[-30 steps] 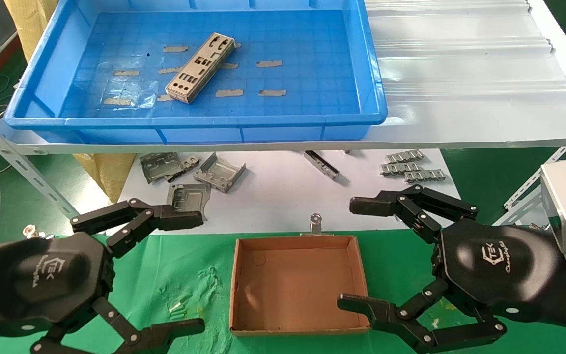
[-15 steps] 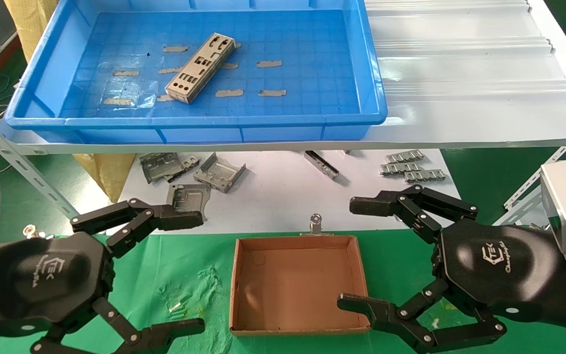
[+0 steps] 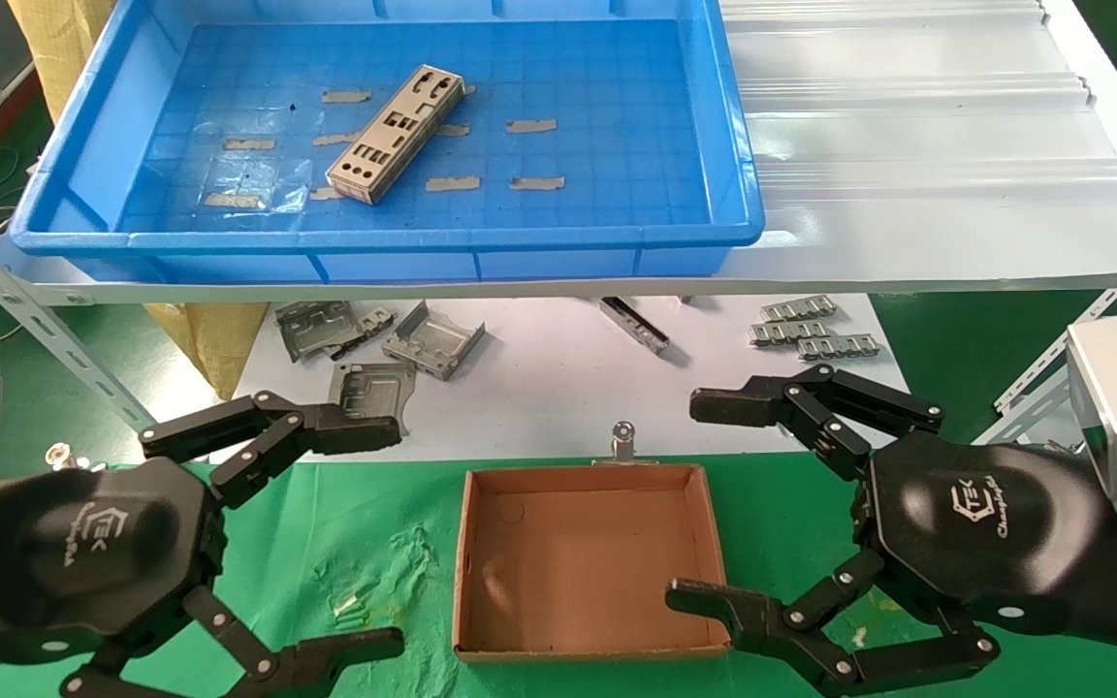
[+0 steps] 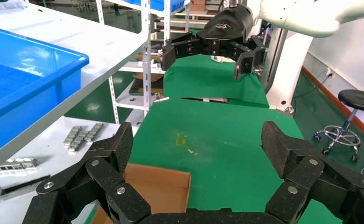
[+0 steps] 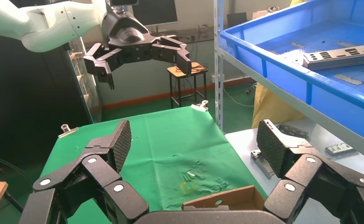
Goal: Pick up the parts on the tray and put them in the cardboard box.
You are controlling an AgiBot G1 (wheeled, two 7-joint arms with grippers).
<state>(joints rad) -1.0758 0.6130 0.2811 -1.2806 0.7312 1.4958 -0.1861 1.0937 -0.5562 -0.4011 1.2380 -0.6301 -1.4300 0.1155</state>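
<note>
One stack of parts on tray; box holds nothing.

Parts lie left of centre in the blue tray. Cardboard box sits between left gripper and right gripper, both spread wide, holding nothing.

Glossy blue plastic tray, matt silver sheet-metal part, plain brown cardboard box, green cloth.

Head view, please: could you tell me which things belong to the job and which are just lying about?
Job: parts, tray, cardboard box, open left gripper, open right gripper.
Lying about: bent brackets, ridged strips, binder clip.
</note>
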